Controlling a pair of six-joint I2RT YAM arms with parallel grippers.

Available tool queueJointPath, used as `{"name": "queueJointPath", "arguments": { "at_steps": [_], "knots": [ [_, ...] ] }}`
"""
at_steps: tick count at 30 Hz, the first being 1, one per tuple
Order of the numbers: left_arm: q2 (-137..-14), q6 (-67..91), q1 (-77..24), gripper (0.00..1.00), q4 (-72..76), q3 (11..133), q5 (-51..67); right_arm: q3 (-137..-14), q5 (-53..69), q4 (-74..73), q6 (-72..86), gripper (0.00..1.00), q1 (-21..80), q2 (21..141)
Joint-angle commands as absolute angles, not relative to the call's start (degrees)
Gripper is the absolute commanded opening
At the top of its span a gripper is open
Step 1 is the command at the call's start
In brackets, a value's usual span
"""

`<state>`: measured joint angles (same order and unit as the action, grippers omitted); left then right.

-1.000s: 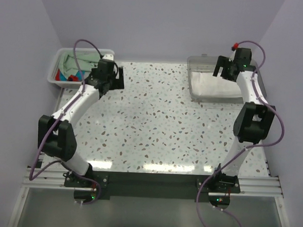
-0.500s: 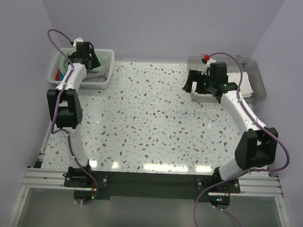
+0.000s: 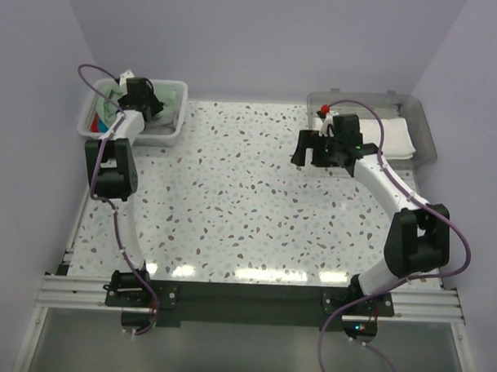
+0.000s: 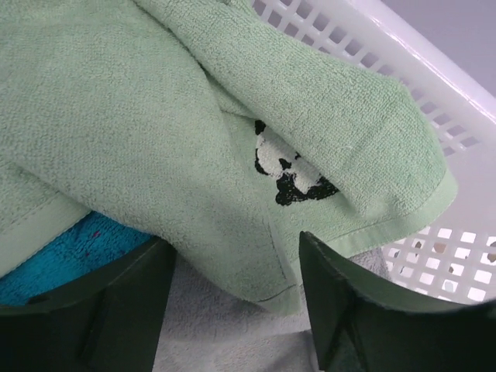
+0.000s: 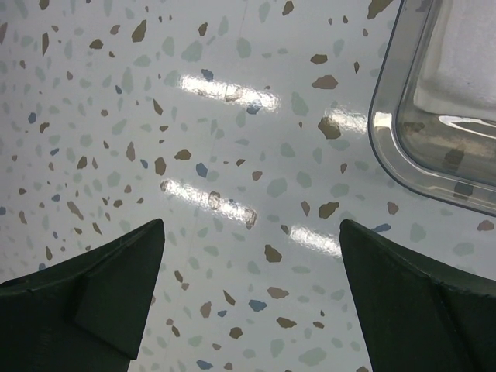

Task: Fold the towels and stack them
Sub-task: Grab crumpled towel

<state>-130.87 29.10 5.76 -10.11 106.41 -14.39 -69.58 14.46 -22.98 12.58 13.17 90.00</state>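
Observation:
My left gripper (image 3: 145, 107) is open, low inside the white slatted basket (image 3: 175, 89). In the left wrist view its fingers (image 4: 341, 310) straddle the hem of the pale mint green towel (image 4: 155, 139) with a panda print. A grey towel (image 4: 225, 333) lies under it and a turquoise towel (image 4: 54, 256) shows at the left. My right gripper (image 3: 305, 147) is open and empty above the bare speckled table (image 5: 194, 155), left of the clear tray (image 3: 426, 139). A folded white towel (image 3: 393, 135) lies in that tray. The dark purple towel is out of view.
The basket wall (image 4: 434, 77) stands close on the right of the left gripper. The tray's rounded corner (image 5: 387, 147) sits at the upper right of the right wrist view. Walls close in at the back and both sides.
My left arm swung back from the table into the basket and lowered onto the towels. My right arm left the tray and moved leftward over the table.

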Motion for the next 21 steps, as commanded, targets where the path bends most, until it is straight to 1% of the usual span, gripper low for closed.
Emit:
{"name": "queueJointPath", "arguments": {
  "at_steps": [1, 2, 5, 8, 9, 11, 12, 14, 15, 21],
  "knots": [
    [-132.6, 31.0, 6.6, 0.67, -5.2, 109.2, -13.4, -69.3, 16.3, -20.6, 11.9, 0.98, 13.4, 90.2],
    [-132.8, 31.0, 6.7, 0.66, -5.0, 109.2, -13.4, -69.3, 16.4, -20.6, 12.0, 0.98, 13.3, 90.2],
    [-133.3, 31.0, 6.9, 0.56, -4.8, 109.1, -12.9, -69.2, 16.3, -20.6, 12.0, 0.98, 13.3, 90.3],
    [-133.0, 30.9, 6.9, 0.40, -4.2, 108.5, -12.7, -69.0, 16.1, -20.7, 11.8, 0.98, 13.3, 90.4],
    [-132.7, 30.8, 6.9, 0.30, -3.9, 108.3, -12.6, -69.0, 16.2, -21.1, 11.8, 0.98, 13.3, 90.5],
    [-131.2, 30.1, 6.9, 0.21, -3.4, 108.3, -12.4, -69.1, 16.6, -21.1, 11.8, 0.98, 13.3, 90.4],
    [-130.5, 29.9, 6.9, 0.12, -3.3, 108.2, -12.4, -69.2, 16.6, -21.2, 11.7, 0.98, 13.3, 90.3],
    [-127.8, 29.0, 6.9, 0.05, -2.4, 107.8, -12.1, -69.3, 16.7, -21.4, 11.9, 0.98, 13.3, 89.9],
    [-126.7, 28.8, 6.9, 0.03, -2.3, 107.8, -12.0, -69.5, 16.8, -21.5, 11.9, 0.98, 13.4, 89.8],
    [-118.2, 27.6, 6.9, 0.02, -1.8, 107.9, -10.5, -69.9, 17.2, -22.2, 12.0, 0.98, 13.4, 89.3]
  ]
}}
